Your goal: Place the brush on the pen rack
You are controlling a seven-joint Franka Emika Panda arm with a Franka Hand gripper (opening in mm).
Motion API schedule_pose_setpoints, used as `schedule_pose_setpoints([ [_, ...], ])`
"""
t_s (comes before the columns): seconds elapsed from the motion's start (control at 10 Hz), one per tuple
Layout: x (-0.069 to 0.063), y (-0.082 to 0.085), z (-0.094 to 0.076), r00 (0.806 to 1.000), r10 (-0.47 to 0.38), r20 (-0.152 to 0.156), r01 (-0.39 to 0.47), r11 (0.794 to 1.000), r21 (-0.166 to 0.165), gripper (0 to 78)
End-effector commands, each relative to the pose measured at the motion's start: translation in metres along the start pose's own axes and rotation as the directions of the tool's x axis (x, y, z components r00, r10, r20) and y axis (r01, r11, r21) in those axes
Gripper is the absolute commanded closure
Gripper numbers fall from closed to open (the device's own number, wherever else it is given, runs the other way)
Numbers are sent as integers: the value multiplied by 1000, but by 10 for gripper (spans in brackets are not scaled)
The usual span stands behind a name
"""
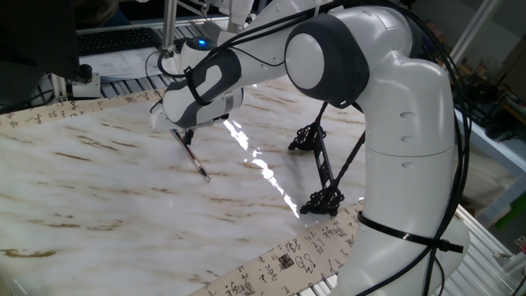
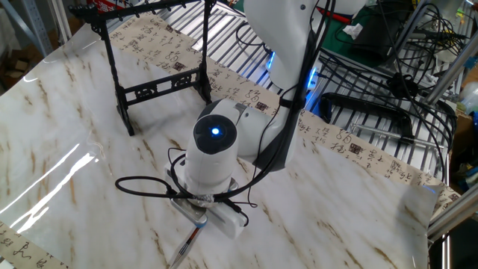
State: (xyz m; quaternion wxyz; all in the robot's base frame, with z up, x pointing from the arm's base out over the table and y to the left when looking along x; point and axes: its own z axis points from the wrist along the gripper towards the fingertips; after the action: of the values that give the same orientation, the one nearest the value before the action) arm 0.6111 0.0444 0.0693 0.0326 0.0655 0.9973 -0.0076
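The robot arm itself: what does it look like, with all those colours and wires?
The arm is glossy white, built of rounded tubular sections with dark grey joint caps. Thin black cables run along and loop around it. A round blue light glows on the wrist. The hand is partly hidden under the wrist; silver, white and dark parts show.

Marble-patterned table (image 1: pixel 99 197) carries brush (image 1: pixel 191 156), black pen rack (image 2: pixel 153 88), well apart
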Motion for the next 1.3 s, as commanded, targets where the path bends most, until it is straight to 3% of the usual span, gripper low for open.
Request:
schedule_pose_setpoints([
  [0.1,-1,0,-1,1000,0,8,0,1000,-1,776],
  [0.4,-1,0,-2,1000,7,11,-7,1000,0,776],
  [0.5,-1,0,-2,1000,7,11,-7,1000,0,1],
  [1.3,-1,0,-2,1000,7,11,-7,1000,0,1],
])
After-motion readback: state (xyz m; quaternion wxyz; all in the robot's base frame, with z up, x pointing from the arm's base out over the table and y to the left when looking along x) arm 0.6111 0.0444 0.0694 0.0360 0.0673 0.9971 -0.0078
